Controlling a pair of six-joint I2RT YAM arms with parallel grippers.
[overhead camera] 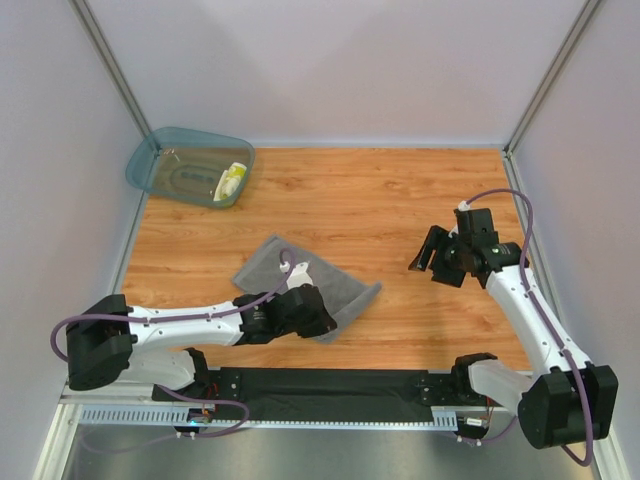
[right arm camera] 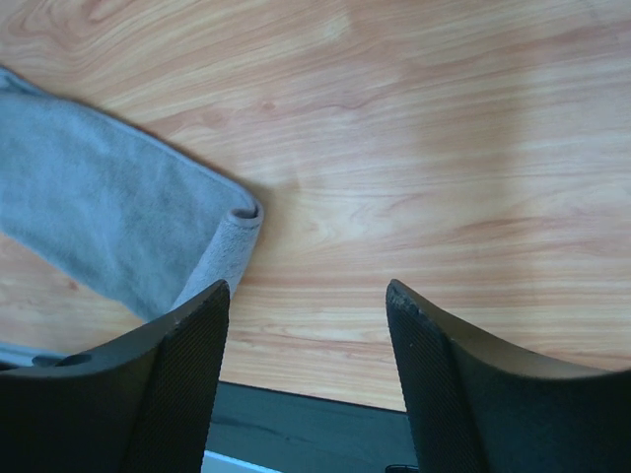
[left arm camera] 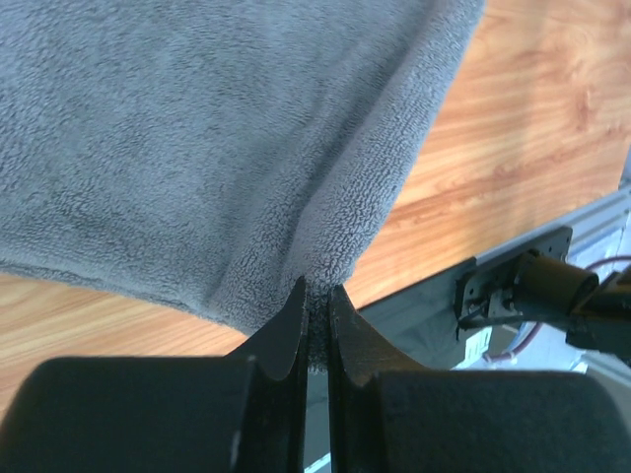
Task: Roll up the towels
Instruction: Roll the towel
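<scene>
The grey towel (overhead camera: 345,290) lies crumpled and askew on the wooden desk (overhead camera: 400,200), a little left of centre and toward the near side. The left arm reaches in low from the near left, and the left hand (overhead camera: 320,325) sits at the towel's near edge. From the left wrist camera, the left hand (left arm camera: 315,298) has its two dark fingers (left arm camera: 281,330) pressed almost together, pinching a fold of the grey towel (left arm camera: 197,148) at its hem. The cloth bunches into a ridge running up from the pinch.

Over on the right side of the desk the right hand (overhead camera: 428,258) hangs above the bare wood, well apart from the towel. Its own camera shows the right hand (right arm camera: 307,291) spread wide with only desk between the fingers (right arm camera: 187,374). The right end of the grey towel (right arm camera: 99,217) lies to the left in that view, its corner curled over on itself.

In the far left corner stands a teal tub (overhead camera: 160,160). The yellow-and-white cloth (overhead camera: 231,181) lies inside it, bunched against its right end, well away from both hands.
</scene>
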